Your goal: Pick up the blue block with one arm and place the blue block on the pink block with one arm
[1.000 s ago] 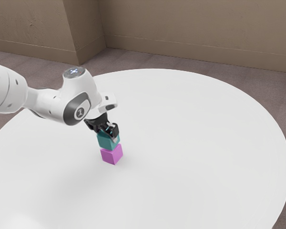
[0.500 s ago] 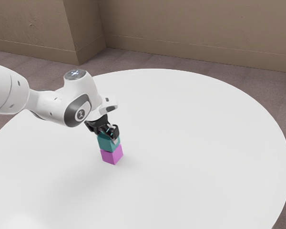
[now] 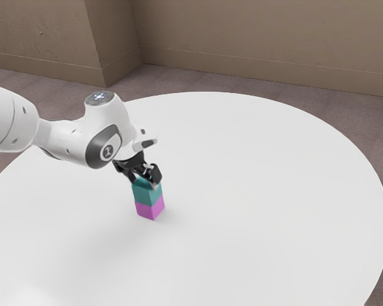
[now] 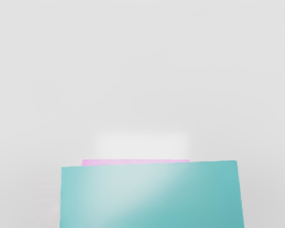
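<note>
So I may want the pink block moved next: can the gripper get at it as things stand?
Probably not from above: the blue block sits on the pink block, covering its top, with the gripper right over it. Its sides look free.

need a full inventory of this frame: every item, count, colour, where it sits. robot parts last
blue block: 1, teal-blue, stacked on the pink block, just under the end effector; also close under the hand in the wrist view
pink block: 1, pink, on the table beneath the blue block, toward the exterior view's left
table: 1, white, round, carries the stack
floor: grey-brown, around the table
wall: beige, behind the table
arm: 1, white, comes in from the exterior view's left
end effector: 1, black, at the top of the blue block
</note>
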